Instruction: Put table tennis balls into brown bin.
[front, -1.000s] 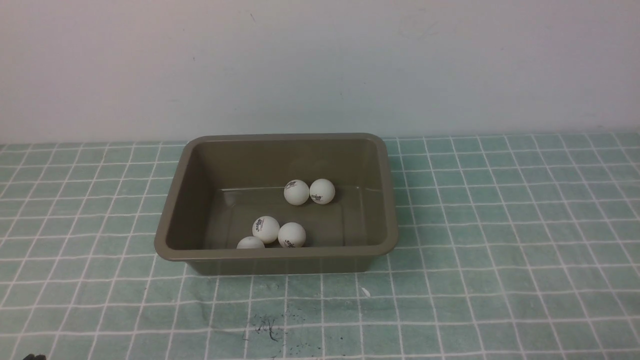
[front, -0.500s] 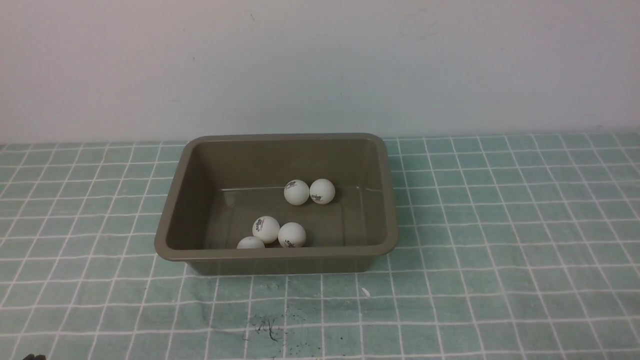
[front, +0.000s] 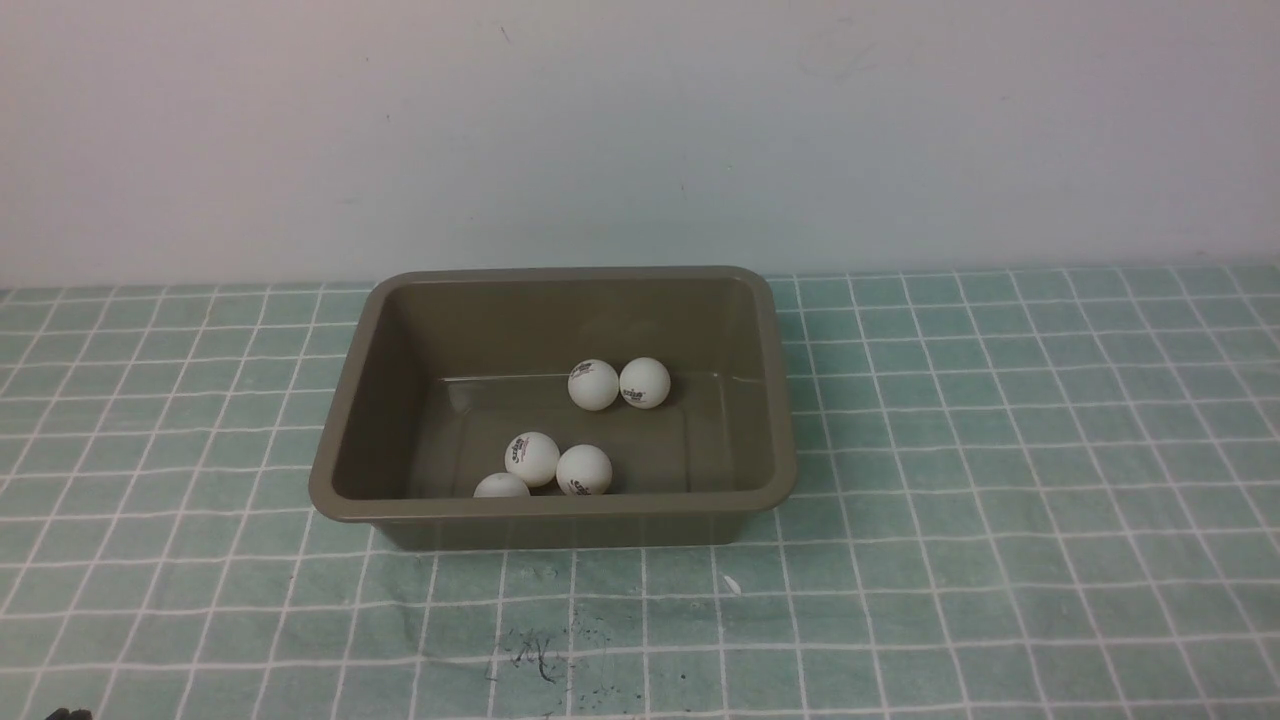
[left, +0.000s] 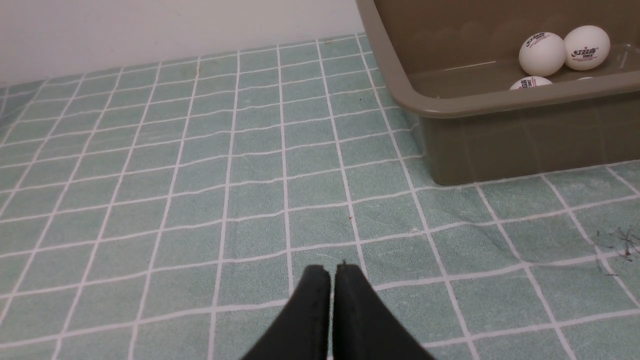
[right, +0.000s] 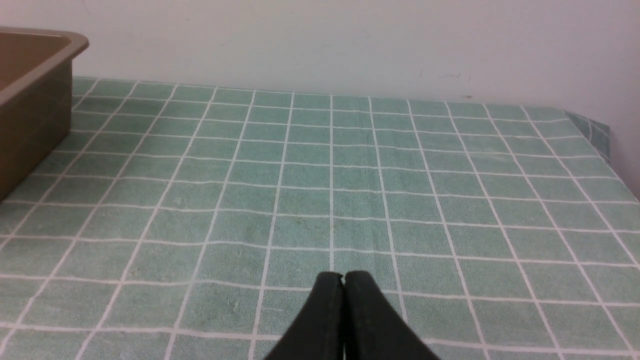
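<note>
The brown bin (front: 340, 500) stands mid-table, and several white table tennis balls lie inside it: two side by side at the back (front: 594, 385), the others clustered near the front wall (front: 532, 458). The left wrist view catches the bin's corner (left: 400, 95) with balls (left: 542, 53) in it. My left gripper (left: 332, 272) is shut and empty, low over the cloth, near the bin's corner. My right gripper (right: 343, 277) is also shut and empty over bare cloth, with the bin (right: 30, 115) off to one side. Neither gripper shows in the front view.
A green checked cloth (front: 1000, 450) covers the table, with a white wall behind it. Dark scribble marks (front: 535, 655) sit on the cloth in front of the bin. In the right wrist view the table's far corner (right: 595, 130) meets the wall.
</note>
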